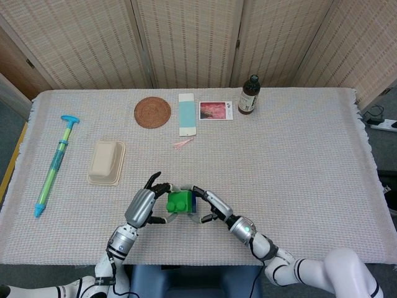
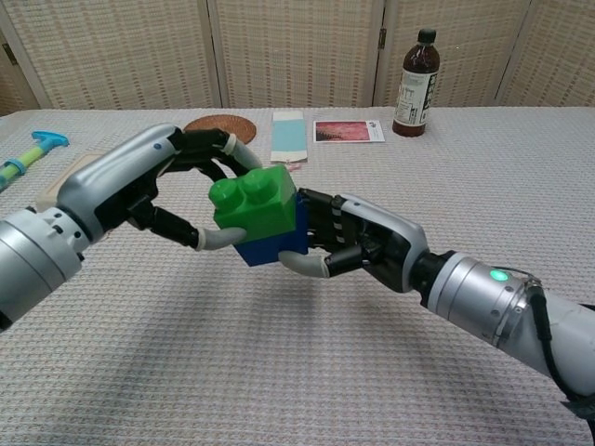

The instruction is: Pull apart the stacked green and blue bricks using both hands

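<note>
L hand (image 2: 139, 190) grips the green brick (image 2: 254, 205) from its side, thumb on its near side, fingers (image 2: 228, 144) on its far side. Green still stacked on the blue brick (image 2: 276, 242), both lifted off the table (image 2: 390, 372), held by the L hand alone. R hand (image 2: 358, 243) is around the blue brick, not yet gripping, from the opp side, thumb on the near side, fingers on the far side. Bottle (image 1: 249, 95) far behind R hand.

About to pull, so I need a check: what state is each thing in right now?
green brick: stacked on blue, held off the table by left hand
blue brick: under green, right hand around it, not yet gripping
bottle: upright, capped
</note>
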You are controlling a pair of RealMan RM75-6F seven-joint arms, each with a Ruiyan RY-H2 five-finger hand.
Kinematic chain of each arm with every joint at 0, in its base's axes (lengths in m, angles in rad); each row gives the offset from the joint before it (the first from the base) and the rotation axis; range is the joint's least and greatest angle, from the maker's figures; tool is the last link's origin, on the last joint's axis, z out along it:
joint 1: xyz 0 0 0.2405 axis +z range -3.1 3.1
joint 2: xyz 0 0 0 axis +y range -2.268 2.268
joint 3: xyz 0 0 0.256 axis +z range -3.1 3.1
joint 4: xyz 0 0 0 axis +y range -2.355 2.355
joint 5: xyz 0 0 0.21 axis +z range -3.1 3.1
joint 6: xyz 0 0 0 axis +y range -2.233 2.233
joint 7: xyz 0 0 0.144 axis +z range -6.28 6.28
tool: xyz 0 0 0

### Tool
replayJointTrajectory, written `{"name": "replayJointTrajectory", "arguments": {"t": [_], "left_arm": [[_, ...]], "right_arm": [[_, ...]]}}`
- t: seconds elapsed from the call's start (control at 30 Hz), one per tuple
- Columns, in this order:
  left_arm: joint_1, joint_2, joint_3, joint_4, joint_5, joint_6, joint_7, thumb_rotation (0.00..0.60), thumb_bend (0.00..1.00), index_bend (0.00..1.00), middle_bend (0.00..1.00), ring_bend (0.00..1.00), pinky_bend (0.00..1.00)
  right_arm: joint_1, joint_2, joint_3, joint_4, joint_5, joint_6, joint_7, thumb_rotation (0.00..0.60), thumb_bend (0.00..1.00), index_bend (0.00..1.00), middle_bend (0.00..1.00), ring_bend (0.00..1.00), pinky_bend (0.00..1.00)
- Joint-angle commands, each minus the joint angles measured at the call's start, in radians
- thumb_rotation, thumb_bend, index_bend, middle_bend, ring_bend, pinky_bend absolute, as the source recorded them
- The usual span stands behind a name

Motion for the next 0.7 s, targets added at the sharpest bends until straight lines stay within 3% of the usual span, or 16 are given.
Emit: {"name": "replayJointTrajectory", "arguments": {"t": [0.03,0.13,0.33,0.7], "left_arm": [[0.000,-0.002,0.001,0.001,-0.001,-0.001,-0.001,0.600,0.42,0.77,0.87,0.39,0.00],[0.001,-0.004,0.002,0.004,-0.002,-0.003,-0.004,0.600,0.42,0.77,0.87,0.39,0.00],[0.001,-0.006,0.003,0.006,-0.002,-0.004,-0.007,0.600,0.42,0.77,0.87,0.39,0.00],[0.003,-0.013,0.004,0.009,0.003,0.000,-0.013,0.600,0.42,0.77,0.87,0.39,0.00]], "right_arm": [[0.000,-0.006,0.005,0.001,0.005,0.000,-0.009,0.600,0.41,0.25,0.26,0.23,0.25],[-0.002,-0.012,0.009,-0.003,0.009,0.004,-0.020,0.600,0.41,0.34,0.32,0.27,0.31],[-0.010,-0.023,0.023,-0.004,0.025,0.014,-0.046,0.600,0.41,0.42,0.38,0.33,0.40],[-0.029,-0.048,0.050,-0.004,0.058,0.027,-0.112,0.600,0.41,0.68,0.58,0.53,0.60]]}}
